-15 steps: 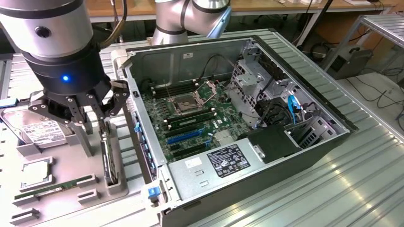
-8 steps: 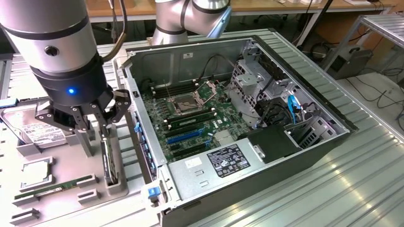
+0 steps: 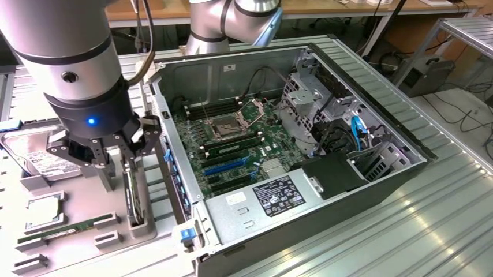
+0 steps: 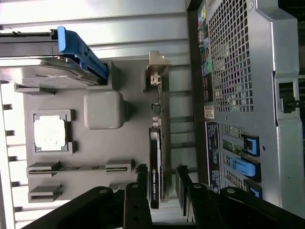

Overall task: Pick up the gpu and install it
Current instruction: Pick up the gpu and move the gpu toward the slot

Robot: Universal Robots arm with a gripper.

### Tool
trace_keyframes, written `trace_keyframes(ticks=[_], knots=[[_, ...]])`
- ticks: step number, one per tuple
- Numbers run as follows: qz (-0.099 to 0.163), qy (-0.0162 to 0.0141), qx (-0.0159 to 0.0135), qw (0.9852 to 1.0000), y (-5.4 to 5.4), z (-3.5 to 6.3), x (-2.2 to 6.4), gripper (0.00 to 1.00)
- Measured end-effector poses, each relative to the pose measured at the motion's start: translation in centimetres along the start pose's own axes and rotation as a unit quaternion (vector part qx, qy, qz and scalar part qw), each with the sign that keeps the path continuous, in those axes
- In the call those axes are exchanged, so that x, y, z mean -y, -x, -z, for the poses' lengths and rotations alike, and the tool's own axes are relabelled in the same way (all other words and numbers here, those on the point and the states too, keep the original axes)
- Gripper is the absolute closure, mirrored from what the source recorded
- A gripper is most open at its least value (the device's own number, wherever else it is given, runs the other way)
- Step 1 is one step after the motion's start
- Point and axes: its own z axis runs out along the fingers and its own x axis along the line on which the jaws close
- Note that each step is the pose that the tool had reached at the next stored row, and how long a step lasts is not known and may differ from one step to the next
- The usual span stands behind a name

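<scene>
One gpu stands on edge in a slot of the gray parts tray, just beside the open computer case. One gripper hangs over it. Its two fingers are spread apart, one on either side of the card, with a gap showing on each side, and they hold nothing. The tray also carries one hard drive, one processor chip and one green memory stick, each in its own holder. Inside the case lies one green motherboard. Tray and case rest on a ribbed metal table, with workbenches and loose cables behind.
</scene>
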Motion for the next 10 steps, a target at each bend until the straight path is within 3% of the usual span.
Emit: trace_keyframes(ticks=[10], knots=[[-0.001,0.0,0.0,1.0,-0.1,-1.98,0.04,0.62]])
